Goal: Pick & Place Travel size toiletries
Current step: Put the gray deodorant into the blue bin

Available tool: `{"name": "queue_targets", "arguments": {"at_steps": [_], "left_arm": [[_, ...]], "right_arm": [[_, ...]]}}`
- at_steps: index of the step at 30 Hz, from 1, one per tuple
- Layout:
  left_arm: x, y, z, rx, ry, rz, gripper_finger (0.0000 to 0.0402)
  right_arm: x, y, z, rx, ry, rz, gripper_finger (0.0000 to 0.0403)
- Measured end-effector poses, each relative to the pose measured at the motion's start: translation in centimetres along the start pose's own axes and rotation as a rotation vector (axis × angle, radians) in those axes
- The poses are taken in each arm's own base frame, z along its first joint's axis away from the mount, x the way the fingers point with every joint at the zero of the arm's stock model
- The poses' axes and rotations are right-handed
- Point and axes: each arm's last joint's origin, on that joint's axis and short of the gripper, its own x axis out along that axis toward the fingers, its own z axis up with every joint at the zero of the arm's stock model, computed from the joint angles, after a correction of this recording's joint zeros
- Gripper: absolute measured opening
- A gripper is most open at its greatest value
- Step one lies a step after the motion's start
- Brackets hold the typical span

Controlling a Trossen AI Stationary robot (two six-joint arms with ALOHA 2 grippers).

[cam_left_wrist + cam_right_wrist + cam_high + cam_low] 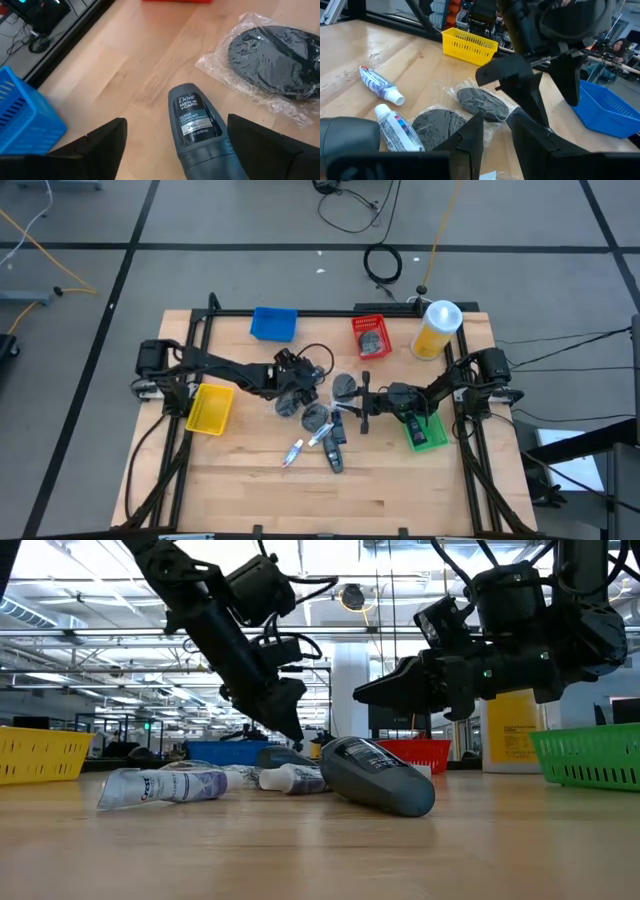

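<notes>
Fingers of the left gripper [172,145] stand wide apart either side of a grey Dove deodorant [200,127] lying on the table [400,490] near centre, w/ a wrapped dark disc [280,62] just beside it. We see the right gripper [495,135] w/ fingers slightly apart, over more discs [480,102] and tubes [380,85] mid-table.

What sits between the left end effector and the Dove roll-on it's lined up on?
Nothing visible. In the left wrist view the Dove roll-on lies on bare wood between the open fingers of the left end effector. The wrapped grey disc lies off to one side, apart from it.
</notes>
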Motion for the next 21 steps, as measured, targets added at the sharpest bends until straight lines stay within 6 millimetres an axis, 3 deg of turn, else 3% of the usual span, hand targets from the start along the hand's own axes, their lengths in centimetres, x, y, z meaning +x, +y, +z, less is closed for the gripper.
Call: {"name": "queue_targets", "arguments": {"at_steps": [9, 12, 21], "left_arm": [[0.4, 0.0, -0.1, -0.058, 0.019, -0.054, 0.0357], [0.6, 0.1, -0.1, -0.083, 0.044, -0.142, 0.0352], [2.9, 0.3, -1.5, -0.102, 0.111, -0.096, 0.0322]], "right_arm": [[0.0, 0.1, -0.2, 0.020, 0.023, 0.006, 0.0091], [0.0, 0.1, -0.4, 0.037, 0.037, 0.010, 0.0091], [0.0, 0.1, -0.4, 0.064, 0.039, 0.010, 0.0091]]}}
